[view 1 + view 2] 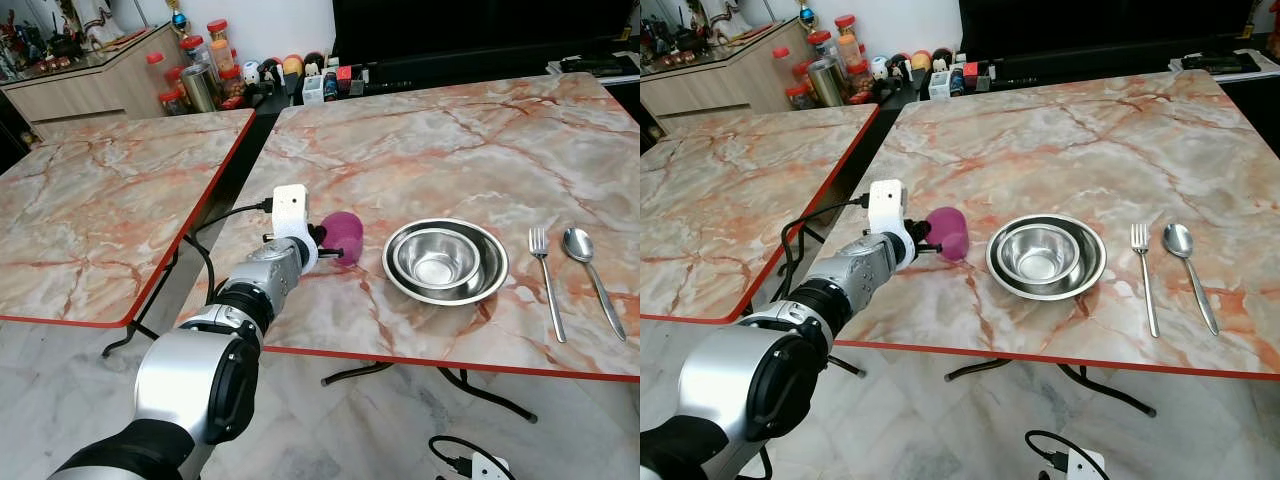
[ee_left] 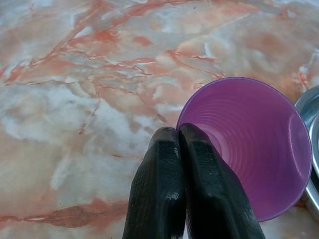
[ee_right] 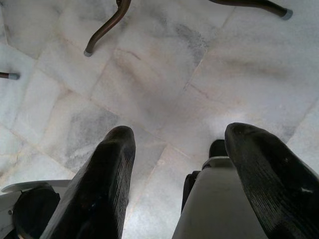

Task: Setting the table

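Putting the cup by the bowl.

Left gripper pinched tight on the rim of the purple cup, held about upright at the table, just left of the metal bowl. Next, probably: set down, let go. Right gripper spread wide, hanging idle over the floor.

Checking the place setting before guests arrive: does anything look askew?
No. The purple cup, left of the steel bowls, stands about upright, its rim pinched by the left tool. The fork and spoon lie neatly.
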`<state>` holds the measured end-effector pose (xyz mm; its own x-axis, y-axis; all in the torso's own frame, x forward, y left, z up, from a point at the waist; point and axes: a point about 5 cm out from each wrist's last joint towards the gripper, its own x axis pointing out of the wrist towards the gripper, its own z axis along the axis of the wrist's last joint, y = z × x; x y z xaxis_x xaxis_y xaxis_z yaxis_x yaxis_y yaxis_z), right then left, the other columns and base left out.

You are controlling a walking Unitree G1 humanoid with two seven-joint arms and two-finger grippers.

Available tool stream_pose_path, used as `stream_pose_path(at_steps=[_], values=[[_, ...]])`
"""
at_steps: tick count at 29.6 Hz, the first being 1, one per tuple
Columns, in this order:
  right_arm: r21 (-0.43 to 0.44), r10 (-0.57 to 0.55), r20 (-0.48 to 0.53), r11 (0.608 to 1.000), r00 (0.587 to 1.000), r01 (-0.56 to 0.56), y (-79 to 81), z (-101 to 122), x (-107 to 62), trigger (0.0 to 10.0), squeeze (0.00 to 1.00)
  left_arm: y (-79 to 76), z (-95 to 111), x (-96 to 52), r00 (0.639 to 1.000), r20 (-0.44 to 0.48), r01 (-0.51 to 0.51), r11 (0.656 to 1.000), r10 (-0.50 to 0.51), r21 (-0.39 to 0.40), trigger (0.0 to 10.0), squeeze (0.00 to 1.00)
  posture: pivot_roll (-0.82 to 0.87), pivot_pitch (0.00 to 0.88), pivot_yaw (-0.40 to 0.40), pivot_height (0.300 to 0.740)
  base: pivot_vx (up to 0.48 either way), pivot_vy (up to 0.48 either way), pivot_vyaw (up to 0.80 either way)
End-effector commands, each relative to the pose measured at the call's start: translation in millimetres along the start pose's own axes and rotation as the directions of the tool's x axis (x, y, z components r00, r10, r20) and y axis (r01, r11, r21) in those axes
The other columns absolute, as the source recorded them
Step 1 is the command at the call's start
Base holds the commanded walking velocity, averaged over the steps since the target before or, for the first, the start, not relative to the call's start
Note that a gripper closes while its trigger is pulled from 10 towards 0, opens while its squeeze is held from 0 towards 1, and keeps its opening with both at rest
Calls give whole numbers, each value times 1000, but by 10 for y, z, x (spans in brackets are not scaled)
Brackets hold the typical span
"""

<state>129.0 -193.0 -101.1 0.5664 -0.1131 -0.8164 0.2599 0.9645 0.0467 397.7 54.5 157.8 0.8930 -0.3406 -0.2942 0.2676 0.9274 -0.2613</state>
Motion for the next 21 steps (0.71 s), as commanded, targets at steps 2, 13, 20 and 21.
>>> stream_pose_path(at_steps=[2, 13, 20, 21], values=[[22, 5, -58, 1000, 998, -4, 50, -165, -39, 10000, 0, 68, -59, -10, 999, -34, -16, 1000, 16, 12, 10000, 0, -28, 0, 207, 740, 0, 0, 0], [25, 1, -56, 1000, 998, 1, 28, -161, -39, 10000, 0, 67, -42, -10, 1000, -27, -15, 1000, 16, 17, 10000, 729, -25, 0, 201, 740, 0, 0, 0], [22, 0, -57, 1000, 998, 2, 20, -162, -41, 10000, 0, 78, -34, -12, 1000, -18, -18, 1000, 18, 15, 10000, 0, -26, 0, 200, 740, 0, 0, 0], [22, 0, -56, 1000, 998, 1, 22, -162, -41, 10000, 0, 82, -22, -12, 1000, -7, -20, 1000, 20, 9, 10000, 0, -25, 0, 200, 740, 0, 0, 0]])
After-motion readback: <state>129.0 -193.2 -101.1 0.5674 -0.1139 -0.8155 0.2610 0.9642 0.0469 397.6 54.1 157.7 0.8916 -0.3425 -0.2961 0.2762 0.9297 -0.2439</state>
